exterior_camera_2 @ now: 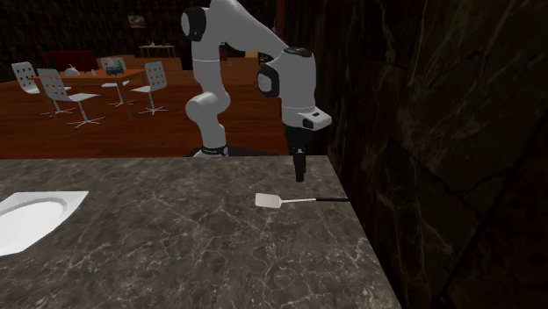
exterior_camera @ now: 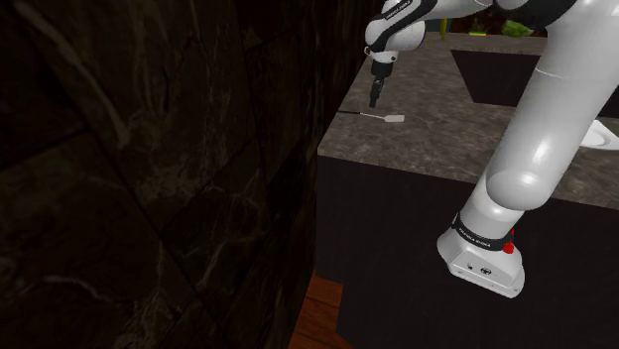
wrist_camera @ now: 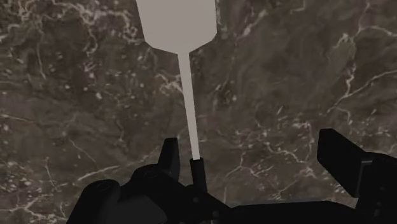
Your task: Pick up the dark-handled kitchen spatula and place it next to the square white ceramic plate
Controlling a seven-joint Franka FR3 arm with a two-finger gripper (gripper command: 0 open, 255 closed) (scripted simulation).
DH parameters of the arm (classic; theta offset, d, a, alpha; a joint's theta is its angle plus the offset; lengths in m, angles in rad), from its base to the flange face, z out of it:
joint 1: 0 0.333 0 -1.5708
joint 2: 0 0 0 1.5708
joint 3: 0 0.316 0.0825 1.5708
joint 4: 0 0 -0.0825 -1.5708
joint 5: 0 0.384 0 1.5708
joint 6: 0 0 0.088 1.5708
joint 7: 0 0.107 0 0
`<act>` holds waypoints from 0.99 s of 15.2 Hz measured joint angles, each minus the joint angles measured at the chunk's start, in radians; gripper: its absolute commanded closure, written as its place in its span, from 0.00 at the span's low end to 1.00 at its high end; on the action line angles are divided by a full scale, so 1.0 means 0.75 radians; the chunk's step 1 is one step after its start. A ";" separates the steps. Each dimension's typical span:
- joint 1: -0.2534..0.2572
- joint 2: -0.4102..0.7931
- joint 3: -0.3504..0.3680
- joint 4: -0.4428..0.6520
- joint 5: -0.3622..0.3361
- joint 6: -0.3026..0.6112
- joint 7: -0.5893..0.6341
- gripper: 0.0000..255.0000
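Just below the spread end effector point(exterior_camera_2: 299, 178), the spatula point(exterior_camera_2: 297, 201) lies flat on the dark marbled tabletop point(exterior_camera_2: 176, 255) near its edge, showing a pale grey blade, thin pale shaft and short dark handle.

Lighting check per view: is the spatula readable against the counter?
Shoulder view: dim, with a dark marbled wall, yet the spatula shows pale on the countertop. Second exterior view: evenly lit, no cast shadow seen under the spatula. Wrist view: flat light, the blade a uniform grey, the black end effector showing little surface shading.
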 measured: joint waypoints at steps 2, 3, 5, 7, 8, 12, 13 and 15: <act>-0.027 0.093 -0.005 0.063 0.068 0.014 -0.091 0.00; -0.045 0.152 -0.002 0.109 0.108 0.019 -0.135 0.00; -0.059 0.202 0.005 0.130 0.143 0.038 -0.171 0.00; -0.069 0.236 0.011 0.133 0.168 0.063 -0.192 0.00; -0.072 0.250 0.015 0.131 0.178 0.077 -0.199 0.00; -0.077 0.282 0.026 0.112 0.204 0.123 -0.215 0.00; -0.077 0.286 0.027 0.113 0.206 0.126 -0.216 0.00; -0.078 0.287 0.027 0.111 0.208 0.129 -0.217 0.00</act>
